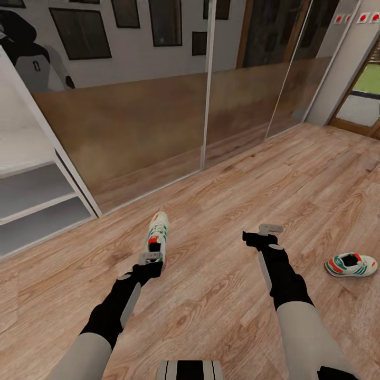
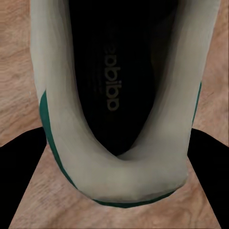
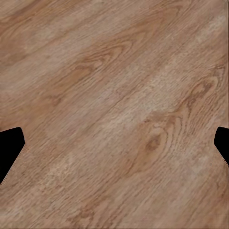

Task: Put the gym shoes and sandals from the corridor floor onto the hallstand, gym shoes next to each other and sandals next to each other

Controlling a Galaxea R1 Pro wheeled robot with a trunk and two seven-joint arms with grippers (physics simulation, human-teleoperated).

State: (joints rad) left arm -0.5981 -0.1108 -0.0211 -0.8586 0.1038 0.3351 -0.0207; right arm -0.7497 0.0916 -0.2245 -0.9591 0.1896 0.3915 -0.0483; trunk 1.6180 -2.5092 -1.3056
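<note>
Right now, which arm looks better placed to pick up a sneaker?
Left. The left gripper sits right at the heel of the near gym shoe, fingers closed on it from either side; the right gripper hangs open above bare floor.

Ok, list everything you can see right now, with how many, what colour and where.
Gym shoe: one, cream-white with green stripes, on the floor at the left pincer.
Second gym shoe: one, same colours, on the floor far right.
Hallstand: one, pale grey-white, far left, shelves open.
Corridor floor: light brown wood planks.
Mirrored sliding doors: along the back wall.
Left pincer: over the near shoe's heel.
Right pincer: open above bare floor.
</note>
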